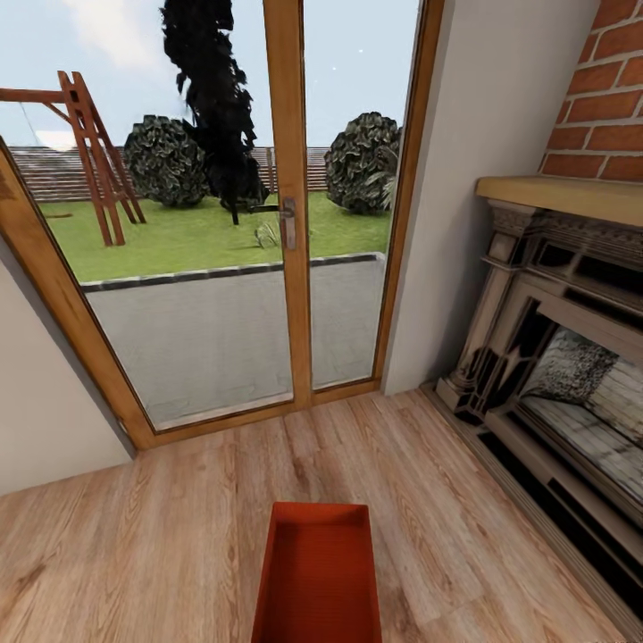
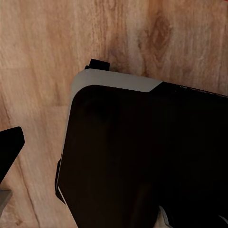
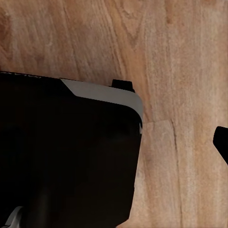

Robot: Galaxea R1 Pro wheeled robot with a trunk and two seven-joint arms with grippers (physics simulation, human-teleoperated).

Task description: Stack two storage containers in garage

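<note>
1. Container [image 1: 318,576] sits on the light wood-plank floor [image 1: 161,527] low in my head view, one red-orange bin, open side up, its near end cut off by the frame edge.
2. Beyond it I see the wood-framed glass doors [image 1: 286,214] with lawn and bushes outside.
3. To its right stands the fireplace [image 1: 563,357] under red brick [image 1: 603,98].
4. My wrist views look down on plank floor and the robot's dark base [image 2: 142,156]; I cannot tell whether either gripper is open or holding anything.

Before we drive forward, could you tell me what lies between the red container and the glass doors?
Only bare wood-plank floor separates the container from the glass doors, in the head view.
</note>
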